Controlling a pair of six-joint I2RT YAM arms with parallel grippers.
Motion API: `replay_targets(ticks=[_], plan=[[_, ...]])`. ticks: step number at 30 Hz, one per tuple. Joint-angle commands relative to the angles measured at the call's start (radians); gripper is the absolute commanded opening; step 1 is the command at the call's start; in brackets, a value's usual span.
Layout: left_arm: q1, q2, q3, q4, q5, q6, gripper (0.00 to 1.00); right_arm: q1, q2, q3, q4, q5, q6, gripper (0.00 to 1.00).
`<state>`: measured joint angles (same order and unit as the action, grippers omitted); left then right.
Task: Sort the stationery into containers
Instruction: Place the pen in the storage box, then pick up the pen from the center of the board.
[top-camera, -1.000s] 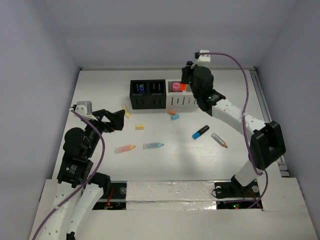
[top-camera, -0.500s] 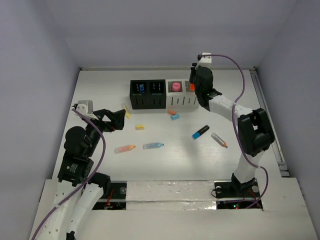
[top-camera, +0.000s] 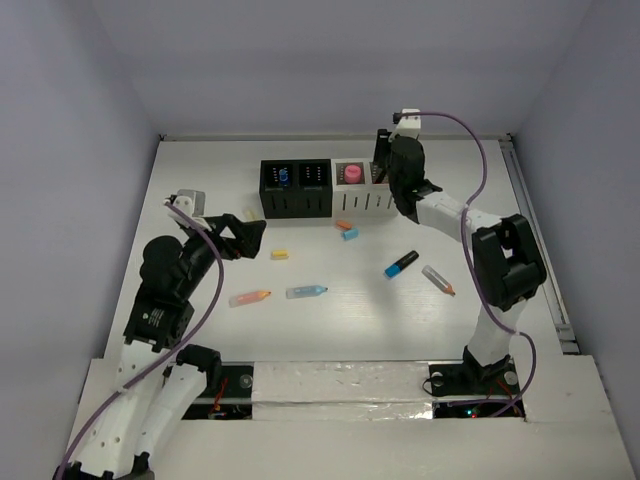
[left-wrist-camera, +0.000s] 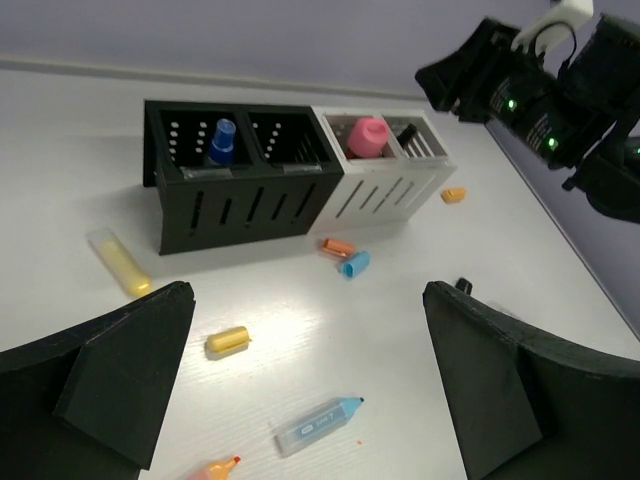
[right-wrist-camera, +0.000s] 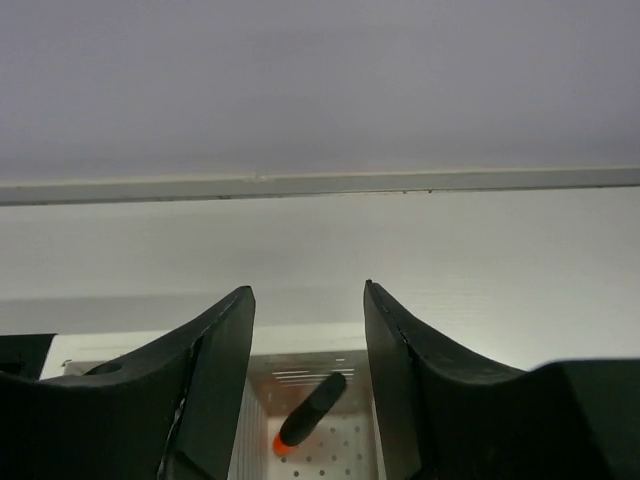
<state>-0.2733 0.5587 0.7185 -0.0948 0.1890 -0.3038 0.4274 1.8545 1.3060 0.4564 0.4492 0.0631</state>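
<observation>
With the right pincer (right-wrist-camera: 306, 292) spread, the black-and-orange marker (right-wrist-camera: 310, 410) lying in the white slotted holder (right-wrist-camera: 335, 455) could be snagged on withdrawal.

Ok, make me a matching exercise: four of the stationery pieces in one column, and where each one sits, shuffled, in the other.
Column one
1. blue pen
2. pink piece
3. black-and-orange marker
4. long yellow stick

Column two
A. in the end white cube
B. lying on the table
C. in the end black cube
D. in the inner white cube

Pairs: 1-C, 2-D, 3-A, 4-B
</observation>
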Motion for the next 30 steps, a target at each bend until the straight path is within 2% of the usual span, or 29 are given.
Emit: replay_targets(ticks=[1,2,4,6,7,9,11,12,13,16,18,19,20,22,23,26,30], plan=[[0.005,0.050,-0.001,0.056,0.093,0.006,0.99,0.005,-0.080,0.002,0.044,-0.017,0.009,0.54],[0.005,0.062,-0.001,0.064,0.118,0.005,0.99,0.005,-0.089,0.001,0.024,-0.017,0.012,0.58],[0.005,0.070,-0.005,0.073,0.141,0.000,0.99,0.005,-0.130,-0.007,-0.002,-0.029,0.036,0.59],[0.005,0.073,-0.008,0.079,0.159,-0.003,0.99,0.005,-0.168,-0.007,-0.097,-0.046,0.075,0.54],[0.005,0.073,-0.007,0.081,0.161,-0.004,0.99,0.005,-0.216,-0.008,-0.196,-0.058,0.128,0.51],[0.005,0.069,-0.005,0.081,0.164,0.000,0.99,0.005,-0.256,-0.014,-0.306,-0.121,0.187,0.40],[0.005,0.064,-0.005,0.073,0.162,0.008,0.99,0.005,-0.307,-0.057,-0.428,-0.218,0.268,0.18],[0.005,0.058,-0.007,0.070,0.161,0.009,0.99,0.005,-0.323,-0.086,-0.450,-0.242,0.285,0.13],[0.005,0.058,-0.010,0.064,0.165,0.012,0.99,0.017,-0.360,-0.152,-0.491,-0.260,0.314,0.03],[0.005,0.061,-0.010,0.058,0.179,0.019,0.94,0.017,-0.431,-0.252,-0.542,-0.302,0.357,0.01],[0.005,0.066,-0.011,0.058,0.204,0.022,0.85,0.017,-0.501,-0.333,-0.580,-0.329,0.376,0.05],[0.005,0.063,-0.011,0.058,0.208,0.022,0.81,0.017,-0.518,-0.352,-0.605,-0.334,0.389,0.10],[0.005,0.060,-0.011,0.055,0.219,0.022,0.72,0.017,-0.532,-0.366,-0.658,-0.340,0.395,0.26],[0.005,0.047,-0.010,0.052,0.222,0.023,0.66,0.017,-0.551,-0.401,-0.700,-0.336,0.405,0.44],[0.005,0.040,-0.010,0.053,0.222,0.023,0.64,0.017,-0.549,-0.407,-0.738,-0.324,0.411,0.58],[0.005,0.012,-0.010,0.046,0.208,0.026,0.64,0.017,-0.548,-0.433,-0.772,-0.337,0.438,0.73],[-0.023,-0.006,-0.005,0.033,0.182,0.032,0.69,0.017,-0.548,-0.475,-0.792,-0.331,0.497,0.76]])
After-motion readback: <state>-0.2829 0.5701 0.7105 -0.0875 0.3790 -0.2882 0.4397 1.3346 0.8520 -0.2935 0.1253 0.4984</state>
